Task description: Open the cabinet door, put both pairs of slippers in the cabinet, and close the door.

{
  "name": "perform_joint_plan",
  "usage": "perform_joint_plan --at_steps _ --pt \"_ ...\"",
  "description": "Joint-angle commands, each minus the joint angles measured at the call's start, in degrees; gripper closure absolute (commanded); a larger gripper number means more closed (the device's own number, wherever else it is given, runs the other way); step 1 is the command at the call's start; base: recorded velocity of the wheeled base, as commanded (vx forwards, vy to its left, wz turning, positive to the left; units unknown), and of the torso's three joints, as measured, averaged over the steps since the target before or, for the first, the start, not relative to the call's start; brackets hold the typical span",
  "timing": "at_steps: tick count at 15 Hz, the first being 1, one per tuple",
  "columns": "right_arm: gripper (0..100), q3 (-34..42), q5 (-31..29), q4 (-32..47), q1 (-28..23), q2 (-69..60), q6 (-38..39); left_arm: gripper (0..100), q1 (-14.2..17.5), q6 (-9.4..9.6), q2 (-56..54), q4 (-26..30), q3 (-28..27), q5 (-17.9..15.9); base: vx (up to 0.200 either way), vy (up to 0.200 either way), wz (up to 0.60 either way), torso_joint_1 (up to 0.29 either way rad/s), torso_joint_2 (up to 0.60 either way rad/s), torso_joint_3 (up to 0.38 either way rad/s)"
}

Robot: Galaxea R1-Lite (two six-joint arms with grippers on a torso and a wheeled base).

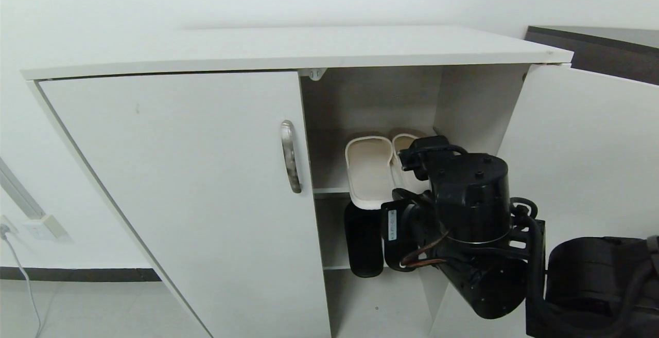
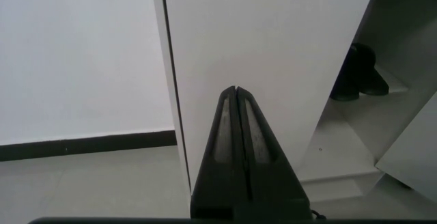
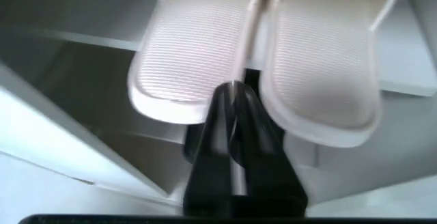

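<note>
The white cabinet [image 1: 288, 50] has its right door [image 1: 582, 147] swung open and its left door [image 1: 180, 183] closed. A pair of beige slippers [image 1: 370, 171] lies on the upper shelf, heels overhanging the shelf edge. A pair of black slippers [image 1: 363, 240] stands on the shelf below, also visible as black slippers [image 2: 358, 74] in the left wrist view. My right gripper [image 3: 234, 89] is shut, its tips at the seam between the heels of the beige slippers [image 3: 198, 53]. My left gripper [image 2: 235, 91] is shut and empty, low in front of the closed door [image 2: 259, 39].
A metal handle [image 1: 290, 155] sits on the closed door's inner edge. A wall socket [image 1: 44, 227] with a cable is at the lower left, above the pale floor [image 2: 89, 183]. The open door stands close beside my right arm.
</note>
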Motion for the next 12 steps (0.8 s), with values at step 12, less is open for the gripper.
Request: perform_joint_plan --at_steps 12 --pt "100 1.4 -0.1 -1.1 1.1 0.0 -0.2 100 0.0 0.01 0.1 0.0 0.0 -0.2 -0.083 0.0 0.0 0.001 0.0 0.001"
